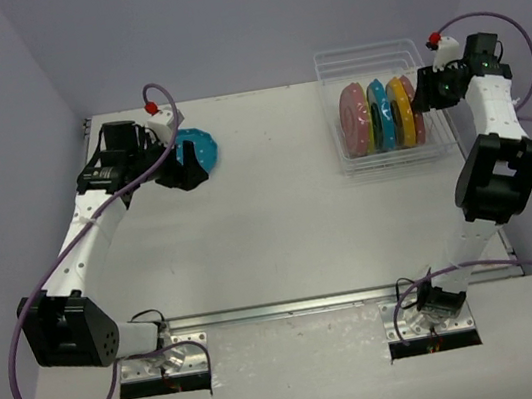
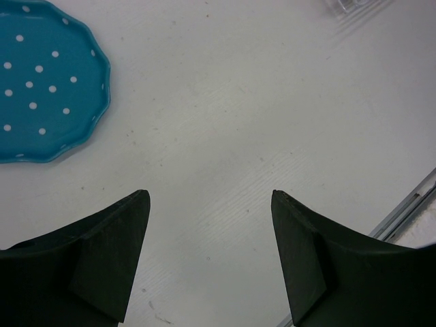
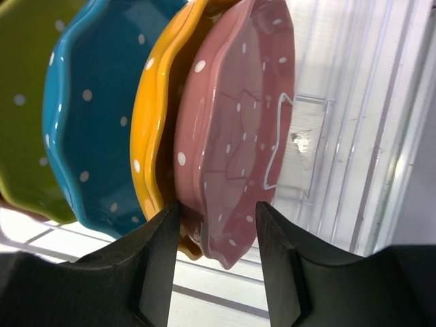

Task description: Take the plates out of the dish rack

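The clear dish rack (image 1: 444,143) stands at the back right with several dotted plates on edge: pink (image 1: 354,120), blue (image 1: 379,116), orange-yellow (image 1: 400,112) and a pink plate (image 1: 417,115) at the right end. My right gripper (image 1: 420,99) straddles that end pink plate (image 3: 238,122), and its fingers are closing around its rim (image 3: 218,208). The orange-yellow (image 3: 153,102), blue (image 3: 95,116) and yellow-green (image 3: 24,102) plates stand to the left of it. Another blue plate (image 1: 199,147) lies flat on the table at the back left. My left gripper (image 1: 185,170) is open and empty beside this plate (image 2: 41,82), above bare table (image 2: 210,197).
The rack's ribbed clear wall (image 3: 368,136) is just right of the end pink plate. A metal rail (image 1: 283,308) runs along the table's near edge and also shows in the left wrist view (image 2: 405,208). Grey walls close in the left, right and back.
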